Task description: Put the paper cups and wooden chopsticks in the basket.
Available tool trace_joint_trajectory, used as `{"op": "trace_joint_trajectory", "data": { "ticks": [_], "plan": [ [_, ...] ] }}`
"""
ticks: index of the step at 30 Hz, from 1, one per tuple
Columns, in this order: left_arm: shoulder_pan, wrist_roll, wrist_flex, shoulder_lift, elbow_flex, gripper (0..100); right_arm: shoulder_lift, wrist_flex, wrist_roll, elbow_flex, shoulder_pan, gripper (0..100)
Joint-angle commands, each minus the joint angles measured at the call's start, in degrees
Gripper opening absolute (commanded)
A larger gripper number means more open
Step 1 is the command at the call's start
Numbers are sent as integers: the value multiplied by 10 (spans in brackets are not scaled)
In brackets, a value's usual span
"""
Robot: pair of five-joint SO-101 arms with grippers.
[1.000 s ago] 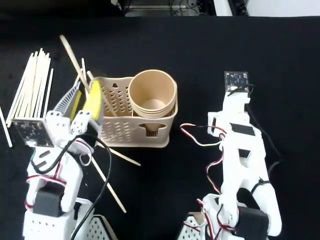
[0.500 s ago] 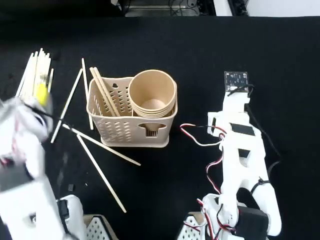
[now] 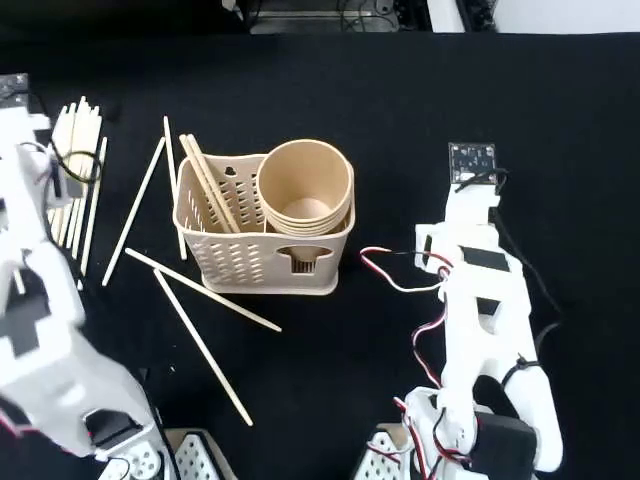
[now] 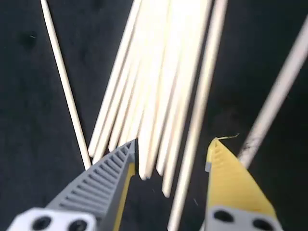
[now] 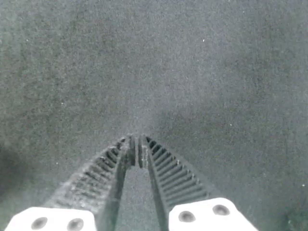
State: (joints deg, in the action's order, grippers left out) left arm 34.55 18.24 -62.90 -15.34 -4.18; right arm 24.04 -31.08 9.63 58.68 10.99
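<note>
The black cloth-covered table (image 3: 560, 120) has wide bare room across its right half and along its far edge, while the left side is crowded. A beige perforated plastic basket (image 3: 245, 262) stands left of centre. A stack of tan paper cups (image 3: 305, 180) sits upright in its right part, and a few leaning wooden chopsticks (image 3: 210, 185) rest in its left part. Four loose wooden chopsticks (image 3: 200, 345) lie scattered on the cloth to the left of and in front of the basket. A bundle of pale wooden chopsticks (image 3: 82, 130) lies near the table's left edge, under the left arm (image 3: 30, 260). The left claw (image 4: 173, 143) hangs just above the bundle's ends, its grey and yellow fingers spread wide and gripping nothing; several sticks lie beneath the gap. The right claw (image 5: 137, 147) is closed tight and empty over bare cloth, well to the right of the basket
</note>
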Motion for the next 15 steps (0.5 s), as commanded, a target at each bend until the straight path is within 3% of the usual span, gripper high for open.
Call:
{"op": "trace_joint_trajectory", "data": {
  "ticks": [1,9,15],
  "plan": [
    [19,11,-41,-215,-277,239,13,9,0,-1,-9,35],
    [5,11,-171,-523,-676,220,13,9,0,-1,-9,35],
    [7,11,-257,-687,-922,20,13,9,0,-1,-9,35]
  ]
}}
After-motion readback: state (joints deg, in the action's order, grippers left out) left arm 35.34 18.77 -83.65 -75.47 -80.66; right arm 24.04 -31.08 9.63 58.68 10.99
